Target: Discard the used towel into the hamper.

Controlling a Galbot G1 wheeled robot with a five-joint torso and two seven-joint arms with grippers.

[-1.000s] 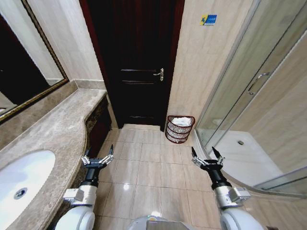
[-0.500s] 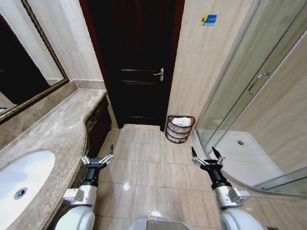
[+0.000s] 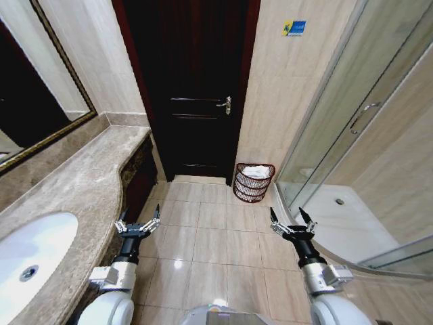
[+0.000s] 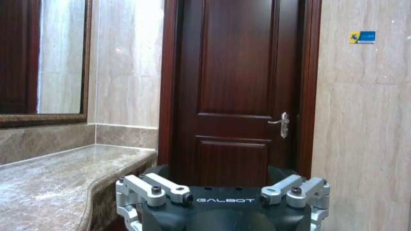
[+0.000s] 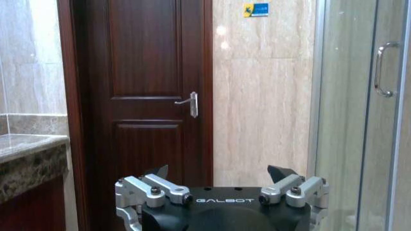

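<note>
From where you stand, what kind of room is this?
A bathroom, most likely in a hotel or home. A sink sits in a marble counter below a framed mirror, a glass shower stands to the right, and a hamper holding something white sits by the door.

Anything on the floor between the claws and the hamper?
Nothing visible. The hamper stands on the floor by the wall, right of the door, with something white already inside. Only bare floor tiles lie between it and the left claw and right claw, both open and empty.
</note>
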